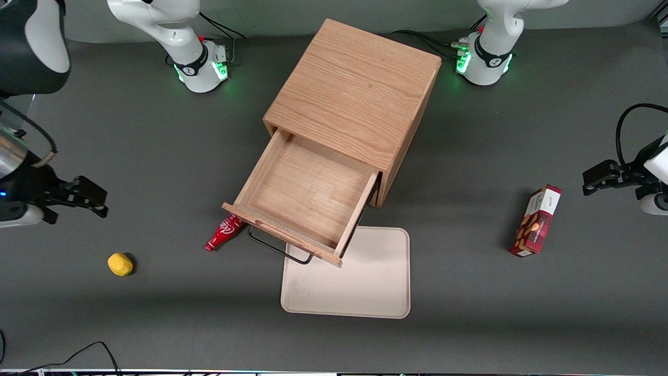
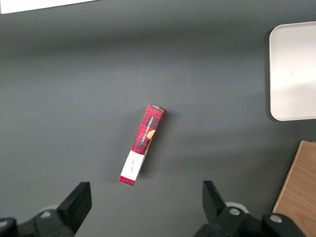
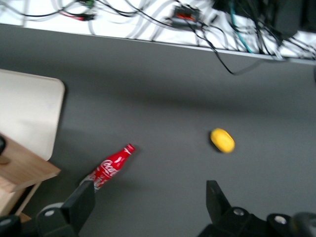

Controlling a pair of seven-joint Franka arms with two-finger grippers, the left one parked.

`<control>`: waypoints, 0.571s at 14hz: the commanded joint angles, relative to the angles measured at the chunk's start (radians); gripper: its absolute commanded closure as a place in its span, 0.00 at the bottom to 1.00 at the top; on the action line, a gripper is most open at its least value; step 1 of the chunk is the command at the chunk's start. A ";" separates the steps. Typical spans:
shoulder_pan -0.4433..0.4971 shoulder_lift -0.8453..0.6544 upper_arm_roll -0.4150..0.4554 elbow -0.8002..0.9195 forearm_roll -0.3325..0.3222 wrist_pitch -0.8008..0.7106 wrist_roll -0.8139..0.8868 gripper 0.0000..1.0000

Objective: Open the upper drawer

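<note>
The oak cabinet (image 1: 355, 99) stands mid-table. Its upper drawer (image 1: 305, 196) is pulled far out toward the front camera, showing an empty shallow wooden box. The thin black wire handle (image 1: 279, 249) hangs on its front. A corner of the drawer front shows in the right wrist view (image 3: 22, 173). The bottom drawer is hidden under it. My gripper (image 1: 88, 201) is open and empty, well away from the drawer at the working arm's end of the table. In the right wrist view the gripper (image 3: 150, 200) holds nothing.
A red cola bottle (image 1: 224, 232) (image 3: 111, 165) lies on the table beside the drawer front. A yellow lemon (image 1: 120, 263) (image 3: 222, 140) lies nearer the front camera than my gripper. A beige tray (image 1: 355, 287) lies partly under the drawer. A red snack box (image 1: 536, 222) lies toward the parked arm's end.
</note>
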 commanded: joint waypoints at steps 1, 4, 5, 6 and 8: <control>0.005 -0.064 -0.042 -0.067 0.068 -0.057 0.064 0.00; 0.003 -0.058 -0.054 -0.056 0.070 -0.111 0.062 0.00; 0.000 -0.058 -0.056 -0.056 0.068 -0.115 0.061 0.00; -0.005 -0.056 -0.057 -0.057 0.068 -0.120 0.052 0.00; -0.011 -0.051 -0.056 -0.057 0.070 -0.124 0.058 0.00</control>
